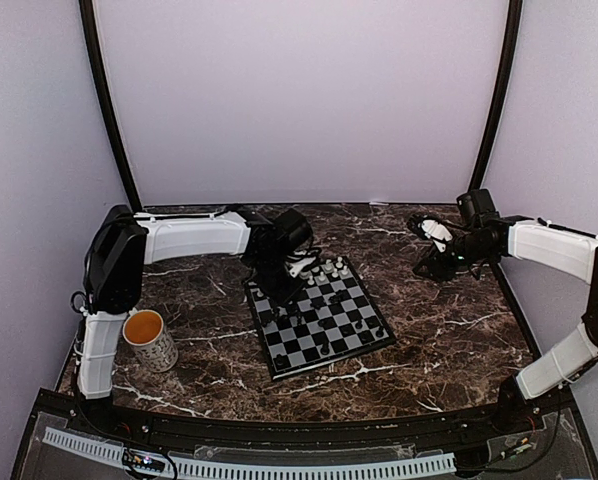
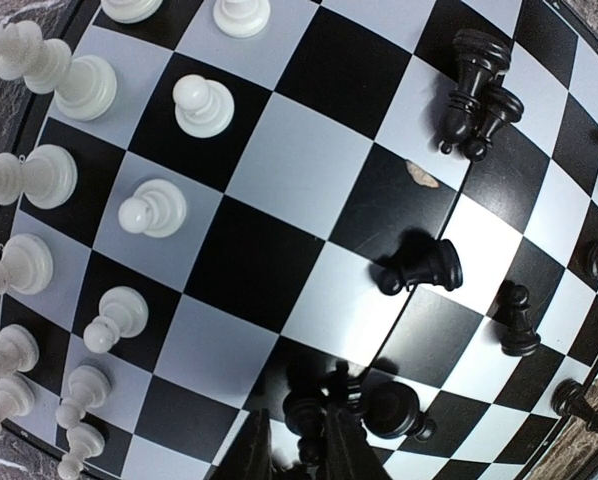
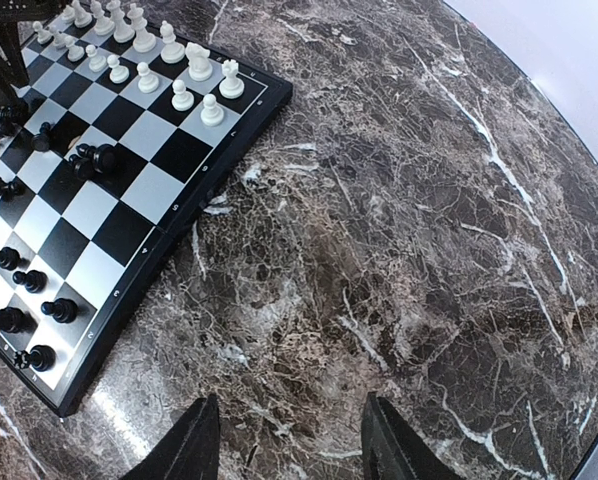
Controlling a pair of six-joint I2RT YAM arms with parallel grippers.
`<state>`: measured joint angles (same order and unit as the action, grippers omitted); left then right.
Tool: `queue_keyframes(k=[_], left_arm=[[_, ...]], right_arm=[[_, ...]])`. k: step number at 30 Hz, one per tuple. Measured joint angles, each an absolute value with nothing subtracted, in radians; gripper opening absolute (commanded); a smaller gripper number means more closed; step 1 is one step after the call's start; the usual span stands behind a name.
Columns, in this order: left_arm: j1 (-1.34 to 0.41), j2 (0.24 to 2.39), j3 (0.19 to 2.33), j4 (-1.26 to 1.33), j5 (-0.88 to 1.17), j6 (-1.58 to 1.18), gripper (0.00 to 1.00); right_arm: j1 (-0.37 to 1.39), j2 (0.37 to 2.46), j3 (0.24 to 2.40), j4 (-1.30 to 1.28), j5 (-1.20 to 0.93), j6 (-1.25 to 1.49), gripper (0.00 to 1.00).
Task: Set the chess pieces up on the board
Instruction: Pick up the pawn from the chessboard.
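The board [image 1: 324, 322] lies mid-table with a dark rim. White chess pieces [image 2: 149, 212] stand in two rows along its far edge. Black chess pieces [image 2: 519, 325] are scattered over its middle and near side, and some lie tipped over [image 2: 424, 268]. My left gripper [image 2: 297, 450] hangs low over the board [image 2: 279, 150], its fingers closing around a small black piece [image 2: 306, 415]. Another black piece [image 2: 394, 410] lies just beside it. In the top view it [image 1: 282, 290] is over the board's far left part. My right gripper [image 3: 289, 450] is open and empty above bare marble, right of the board [image 3: 149, 190].
A cream mug [image 1: 149, 338] with a dark pattern stands on the marble tabletop [image 1: 449, 330] near the left arm's base. Walls close off the back and both sides. The right arm [image 1: 549, 245] reaches in from the right edge.
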<state>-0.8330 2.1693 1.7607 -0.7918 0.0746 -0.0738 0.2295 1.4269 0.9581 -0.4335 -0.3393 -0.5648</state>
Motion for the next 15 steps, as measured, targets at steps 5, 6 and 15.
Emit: queue_keyframes(k=[5, 6, 15], left_arm=[[-0.833, 2.177, 1.761, -0.797, 0.081, -0.075, 0.1], [-0.833, 2.178, 1.761, -0.8, 0.081, -0.076, 0.09], [-0.833, 2.179, 1.821, -0.844, 0.056, -0.072, 0.0]], right_arm=[[0.229, 1.43, 0.958, -0.434, -0.339, -0.565, 0.49], [0.229, 1.43, 0.958, -0.434, -0.339, -0.565, 0.49], [0.232, 1.43, 0.958, -0.434, -0.339, -0.565, 0.49]])
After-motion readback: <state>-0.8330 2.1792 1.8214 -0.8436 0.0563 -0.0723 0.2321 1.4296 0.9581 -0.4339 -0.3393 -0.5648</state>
